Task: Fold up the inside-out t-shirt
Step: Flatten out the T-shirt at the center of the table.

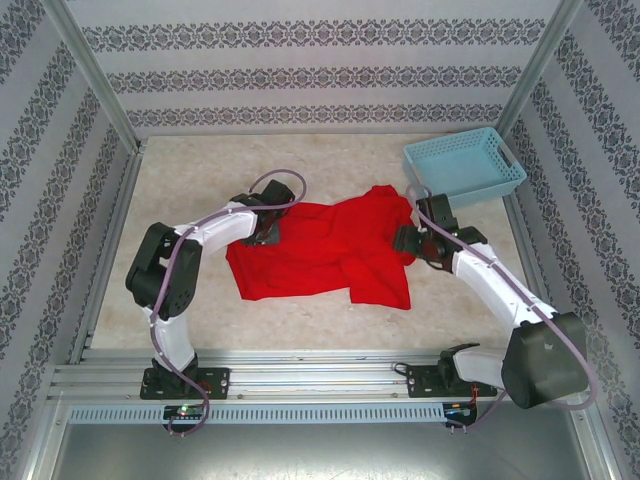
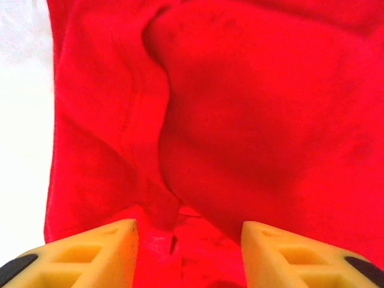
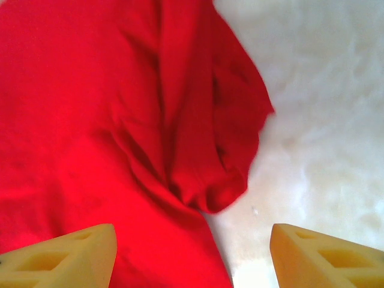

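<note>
T-shirt (image 1: pixel 320 250) lies rumpled, long axis running left to right.

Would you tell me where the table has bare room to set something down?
Bare table runs along the far wall, left of the blue basket, and in a strip between the red t-shirt and the near rail. The middle is crowded: the shirt, with the left gripper and right gripper at its edges. The far right corner holds the basket.

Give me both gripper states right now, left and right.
Left gripper: open, jaws apart over a fold of the red t-shirt, nothing held.
Right gripper: open, jaws wide over the t-shirt's edge, nothing held.
</note>
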You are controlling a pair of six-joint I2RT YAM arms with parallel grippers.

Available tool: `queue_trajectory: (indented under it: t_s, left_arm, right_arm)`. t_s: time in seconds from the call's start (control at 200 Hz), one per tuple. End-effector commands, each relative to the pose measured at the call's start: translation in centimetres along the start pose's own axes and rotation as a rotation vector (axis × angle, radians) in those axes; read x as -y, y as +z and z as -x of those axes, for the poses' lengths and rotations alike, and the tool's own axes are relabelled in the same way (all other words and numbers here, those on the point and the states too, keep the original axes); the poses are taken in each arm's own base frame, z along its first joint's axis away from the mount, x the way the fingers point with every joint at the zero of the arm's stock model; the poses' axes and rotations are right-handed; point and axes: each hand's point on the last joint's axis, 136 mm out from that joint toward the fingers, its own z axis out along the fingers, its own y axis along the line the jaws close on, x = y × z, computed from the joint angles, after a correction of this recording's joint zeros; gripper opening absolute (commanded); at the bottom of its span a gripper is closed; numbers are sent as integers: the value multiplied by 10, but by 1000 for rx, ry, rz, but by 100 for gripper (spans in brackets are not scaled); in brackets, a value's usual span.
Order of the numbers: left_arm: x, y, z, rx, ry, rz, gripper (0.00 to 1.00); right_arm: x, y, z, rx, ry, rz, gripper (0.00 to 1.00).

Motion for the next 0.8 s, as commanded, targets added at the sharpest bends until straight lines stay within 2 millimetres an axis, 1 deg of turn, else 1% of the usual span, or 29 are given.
queue_trajectory:
  t_s: [0.0, 0.125, 0.21, 0.285, 0.385, 0.555, 0.664, 0.794]
  left_arm:
    - [-14, 3, -5, -18, 2, 71, 47]
    - [-18, 13, -6, -34, 18, 99, 42]
    - [-27, 19, -7, -41, 20, 138, 39]
    - [-31, 25, -8, -52, 5, 129, 35]
    - [-35, 29, -11, -64, -6, 124, 26]
    - [-35, 31, -13, -68, -26, 88, 9]
    - [-38, 32, -13, -68, -46, 55, 0]
    - [-41, 22, -8, -23, -68, 15, 0]
  right_arm:
    - [-8, 3, -11, -7, 31, 64, 68]
    - [-4, 12, -25, -39, 34, 57, 68]
    - [2, 15, -33, -64, 42, 30, 69]
    - [3, 17, -41, -89, 51, 21, 70]
    - [3, 22, -53, -128, 59, 13, 70]
    - [1, 32, -74, -192, 54, -13, 70]
    - [6, 39, -85, -229, 67, -51, 69]
    - [15, 45, -93, -250, 72, -103, 67]
